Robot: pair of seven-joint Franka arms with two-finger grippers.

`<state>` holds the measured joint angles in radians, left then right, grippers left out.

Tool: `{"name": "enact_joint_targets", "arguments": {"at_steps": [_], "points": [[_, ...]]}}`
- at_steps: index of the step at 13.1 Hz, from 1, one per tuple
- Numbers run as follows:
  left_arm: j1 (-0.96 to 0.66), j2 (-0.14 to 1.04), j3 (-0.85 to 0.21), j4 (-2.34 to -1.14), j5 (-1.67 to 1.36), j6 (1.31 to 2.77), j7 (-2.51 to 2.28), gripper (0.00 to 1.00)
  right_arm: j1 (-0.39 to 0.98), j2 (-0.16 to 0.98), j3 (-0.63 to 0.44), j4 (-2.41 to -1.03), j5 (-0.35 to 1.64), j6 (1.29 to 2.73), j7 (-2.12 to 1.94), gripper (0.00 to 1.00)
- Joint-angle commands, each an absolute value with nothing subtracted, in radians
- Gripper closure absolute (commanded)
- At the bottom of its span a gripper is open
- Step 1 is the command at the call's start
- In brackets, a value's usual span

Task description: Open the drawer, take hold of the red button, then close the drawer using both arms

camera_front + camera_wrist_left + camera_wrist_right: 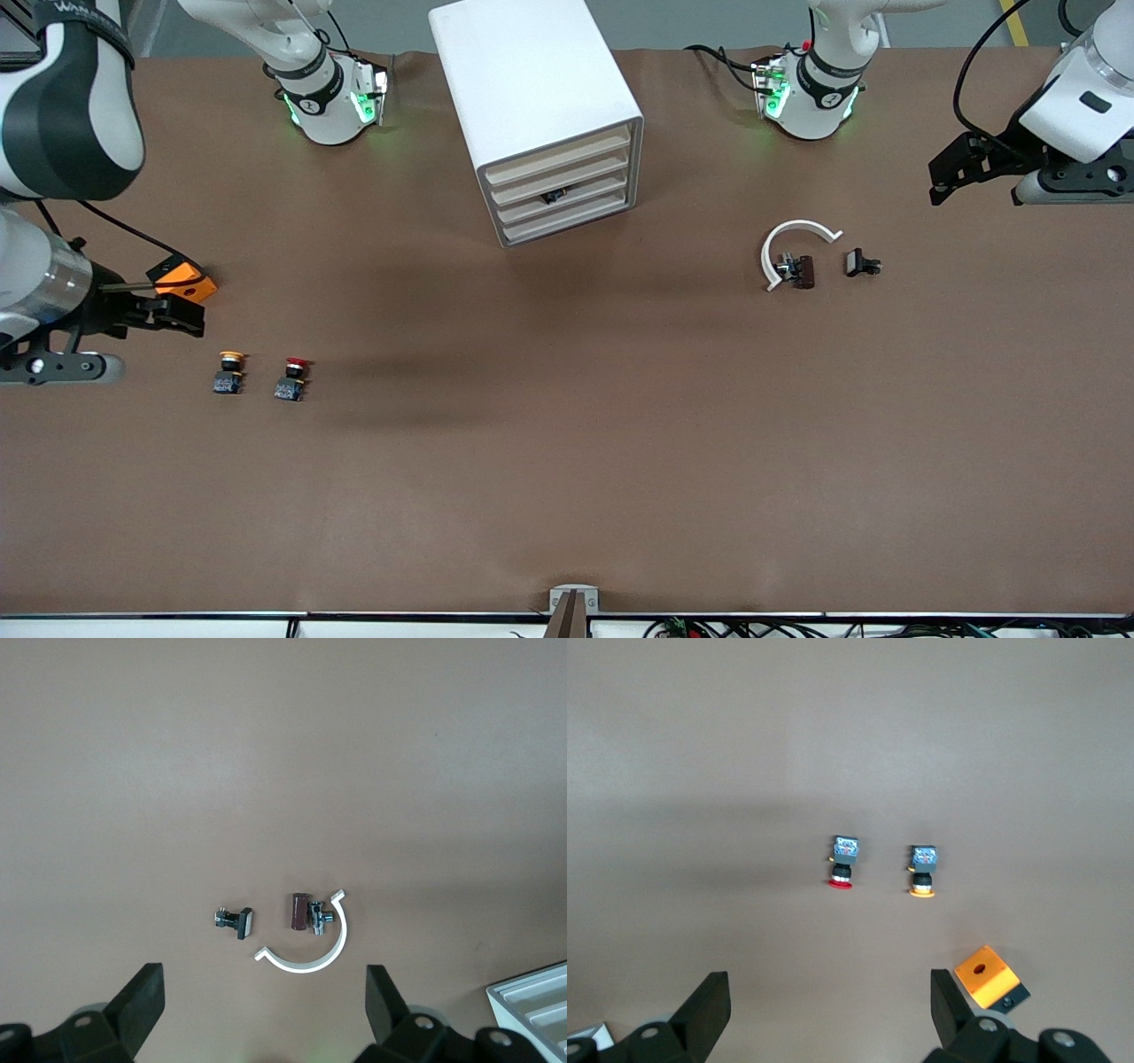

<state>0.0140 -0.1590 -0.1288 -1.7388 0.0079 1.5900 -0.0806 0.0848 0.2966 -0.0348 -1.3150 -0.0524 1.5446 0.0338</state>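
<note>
The white cabinet [532, 97] stands at the back middle of the table, its four cream-fronted drawers [567, 190] all shut. A small dark thing [554, 195] shows at the front of the third drawer down. The red-capped button [292, 377] lies on the table toward the right arm's end; it also shows in the right wrist view [843, 864]. My right gripper [182, 316] [830, 1001] is open and empty, over the table beside the orange cube. My left gripper [952, 173] [266, 992] is open and empty, over the table at the left arm's end.
A yellow-capped button [230, 372] [923, 870] lies beside the red one. An orange cube with a hole [186, 279] [988, 976] lies by the right gripper. A white C-shaped clip [797, 235] [306, 957], a brown cylinder part [802, 270] and a small black part [859, 263] lie toward the left arm's end.
</note>
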Motion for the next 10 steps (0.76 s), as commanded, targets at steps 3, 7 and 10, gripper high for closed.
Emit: {"name": "enact_joint_targets", "arguments": {"at_steps": [3, 7, 10], "points": [[0.018, -0.161, -0.133, -1.698, 0.009, 1.545, -0.086, 0.00, 0.000, 0.200, -0.032, -1.296, 0.011, 1.415, 0.038, 0.00], [0.021, -0.146, -0.129, -1.683, 0.009, 1.545, -0.081, 0.00, -0.031, 0.065, -0.034, -1.435, 0.011, 1.423, -0.050, 0.00], [0.021, -0.149, -0.126, -1.692, 0.009, 1.537, -0.094, 0.00, -0.051, 0.002, -0.034, -1.486, 0.011, 1.440, -0.052, 0.00]]}}
